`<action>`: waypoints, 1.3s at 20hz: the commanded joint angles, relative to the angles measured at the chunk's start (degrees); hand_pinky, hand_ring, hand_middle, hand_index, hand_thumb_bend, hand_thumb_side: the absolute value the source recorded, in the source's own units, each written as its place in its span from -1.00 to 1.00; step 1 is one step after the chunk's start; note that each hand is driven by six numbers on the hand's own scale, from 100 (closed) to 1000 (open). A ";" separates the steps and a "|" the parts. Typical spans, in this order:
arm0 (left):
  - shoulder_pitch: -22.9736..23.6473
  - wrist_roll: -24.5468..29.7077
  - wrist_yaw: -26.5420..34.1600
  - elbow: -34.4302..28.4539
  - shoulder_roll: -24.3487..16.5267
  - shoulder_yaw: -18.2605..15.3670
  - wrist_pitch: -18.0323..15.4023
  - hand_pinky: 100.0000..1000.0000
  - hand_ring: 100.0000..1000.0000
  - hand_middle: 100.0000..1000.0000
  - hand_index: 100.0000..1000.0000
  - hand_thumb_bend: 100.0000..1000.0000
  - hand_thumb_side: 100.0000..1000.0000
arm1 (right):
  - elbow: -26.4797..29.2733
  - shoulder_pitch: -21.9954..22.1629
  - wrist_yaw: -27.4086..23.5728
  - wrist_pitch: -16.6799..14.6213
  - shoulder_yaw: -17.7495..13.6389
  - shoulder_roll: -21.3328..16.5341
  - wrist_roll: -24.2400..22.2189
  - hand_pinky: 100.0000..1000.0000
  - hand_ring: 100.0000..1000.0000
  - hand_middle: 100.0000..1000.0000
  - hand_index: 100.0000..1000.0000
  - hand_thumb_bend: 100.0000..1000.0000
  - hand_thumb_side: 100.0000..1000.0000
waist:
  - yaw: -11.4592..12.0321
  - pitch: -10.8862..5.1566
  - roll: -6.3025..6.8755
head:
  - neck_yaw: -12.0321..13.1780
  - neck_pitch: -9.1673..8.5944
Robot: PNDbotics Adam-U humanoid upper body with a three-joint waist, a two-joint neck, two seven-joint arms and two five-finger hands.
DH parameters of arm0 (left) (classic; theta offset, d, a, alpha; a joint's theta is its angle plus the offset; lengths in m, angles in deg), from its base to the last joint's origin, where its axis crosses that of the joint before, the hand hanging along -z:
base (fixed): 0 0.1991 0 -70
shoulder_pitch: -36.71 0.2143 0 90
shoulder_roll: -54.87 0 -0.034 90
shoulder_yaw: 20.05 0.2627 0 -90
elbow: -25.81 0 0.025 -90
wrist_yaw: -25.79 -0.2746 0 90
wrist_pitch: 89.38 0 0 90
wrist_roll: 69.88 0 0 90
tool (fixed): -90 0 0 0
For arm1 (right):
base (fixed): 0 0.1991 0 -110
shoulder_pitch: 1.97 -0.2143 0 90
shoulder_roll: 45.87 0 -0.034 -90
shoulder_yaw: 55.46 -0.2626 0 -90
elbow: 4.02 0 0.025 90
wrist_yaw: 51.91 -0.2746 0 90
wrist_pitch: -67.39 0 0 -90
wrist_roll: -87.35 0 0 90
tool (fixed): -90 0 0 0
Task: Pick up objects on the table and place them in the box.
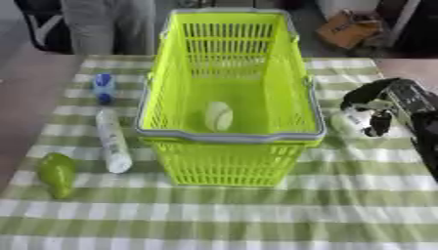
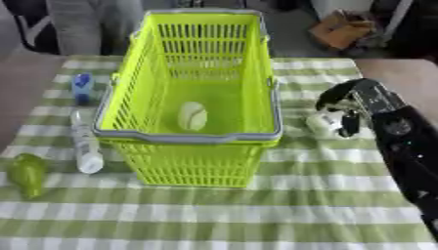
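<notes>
Right hand (image 2: pixel 355 110) down at the table's right edge, fingers open around a pale rounded object (image 2: pixel 325 123), just beside the basket's right wall. Looks like a pickup in progress, not yet lifted clear. Left hand nowhere in sight.

Tally so far: 1 pale ball (image 1: pixel 218 116) already lying inside the lime basket (image 1: pixel 171 88). Left to go, along the table's left edge: 1 blue-capped bottle (image 1: pixel 103 88), 1 long white tube (image 1: pixel 112 140), 1 green pear-shaped item (image 1: pixel 56 174). So 1 in, 1 between open fingers, 3 waiting on the checked cloth (image 1: pixel 256 215). Roughly a fifth done, by this reckoning.
</notes>
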 commanded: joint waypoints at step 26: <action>-1.21 0.48 0.36 -1.48 -1.48 0.12 -0.16 -0.09 0.48 0.12 0.52 -0.82 1.00 | -1.96 -0.09 4.94 1.13 -0.69 0.12 8.11 0.58 0.76 0.40 0.22 -0.40 -0.83 | 0.78 -0.03 1.00 | -0.41 -0.92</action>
